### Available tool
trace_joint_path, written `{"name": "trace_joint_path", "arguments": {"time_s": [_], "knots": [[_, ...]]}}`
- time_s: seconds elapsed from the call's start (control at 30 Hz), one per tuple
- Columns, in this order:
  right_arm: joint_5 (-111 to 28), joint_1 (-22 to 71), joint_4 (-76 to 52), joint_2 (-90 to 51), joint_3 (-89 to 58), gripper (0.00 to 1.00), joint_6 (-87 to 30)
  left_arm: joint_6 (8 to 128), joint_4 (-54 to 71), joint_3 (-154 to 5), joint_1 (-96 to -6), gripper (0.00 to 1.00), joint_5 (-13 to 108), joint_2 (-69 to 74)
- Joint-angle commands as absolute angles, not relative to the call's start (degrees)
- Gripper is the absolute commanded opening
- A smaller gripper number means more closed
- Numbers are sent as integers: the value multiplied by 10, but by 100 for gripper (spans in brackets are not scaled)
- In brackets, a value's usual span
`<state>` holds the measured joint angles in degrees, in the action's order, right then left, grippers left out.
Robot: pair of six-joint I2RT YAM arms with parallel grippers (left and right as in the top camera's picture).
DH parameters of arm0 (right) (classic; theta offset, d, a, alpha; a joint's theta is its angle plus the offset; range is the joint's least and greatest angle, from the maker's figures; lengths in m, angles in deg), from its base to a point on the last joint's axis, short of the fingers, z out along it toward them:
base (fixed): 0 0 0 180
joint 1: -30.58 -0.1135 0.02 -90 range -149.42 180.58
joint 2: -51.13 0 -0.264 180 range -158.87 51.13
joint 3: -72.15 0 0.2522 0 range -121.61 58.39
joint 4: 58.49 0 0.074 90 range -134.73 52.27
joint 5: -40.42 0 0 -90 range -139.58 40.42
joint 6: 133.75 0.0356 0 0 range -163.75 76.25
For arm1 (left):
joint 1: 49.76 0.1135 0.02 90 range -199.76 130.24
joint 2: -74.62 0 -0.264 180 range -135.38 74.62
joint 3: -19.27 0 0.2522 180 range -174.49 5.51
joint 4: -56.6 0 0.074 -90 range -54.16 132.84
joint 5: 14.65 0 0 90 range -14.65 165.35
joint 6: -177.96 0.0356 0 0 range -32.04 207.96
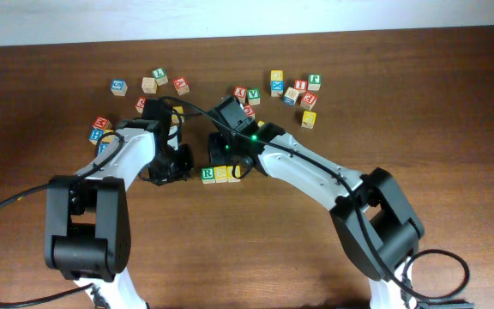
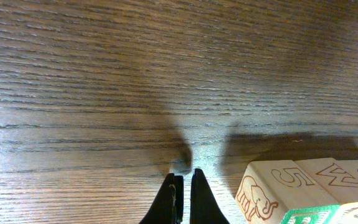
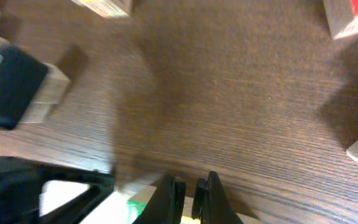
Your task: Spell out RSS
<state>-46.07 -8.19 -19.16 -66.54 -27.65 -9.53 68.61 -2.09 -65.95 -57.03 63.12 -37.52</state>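
cubes spelling rss (image 1: pixel 219 173) lie just beside right tool (image 3: pixel 190 186), near left tool (image 2: pixel 184 177); both pressed together.

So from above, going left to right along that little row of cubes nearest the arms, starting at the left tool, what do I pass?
left tool → R cube → yellow cube → second yellow cube

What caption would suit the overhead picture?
Left arm and right arm reach toward three small wooden alphabet cubes in a row.
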Motion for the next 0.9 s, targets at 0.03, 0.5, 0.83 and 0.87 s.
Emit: {"name": "trace_joint_path", "arguments": {"time_s": [0.03, 0.5, 0.83, 0.87], "knots": [[-455, -84, -192, -673, -281, 4, -99, 678, -20, -658, -567, 0, 631, -381], [-451, -84, -184, -674, -261, 4, -99, 650, -20, -658, -567, 0, 600, -381], [-424, -84, -186, -703, -261, 4, -98, 651, -20, -658, -568, 0, 596, -381], [-424, -85, -186, -704, -261, 4, -99, 651, -20, -658, -568, 0, 596, -381]]}}
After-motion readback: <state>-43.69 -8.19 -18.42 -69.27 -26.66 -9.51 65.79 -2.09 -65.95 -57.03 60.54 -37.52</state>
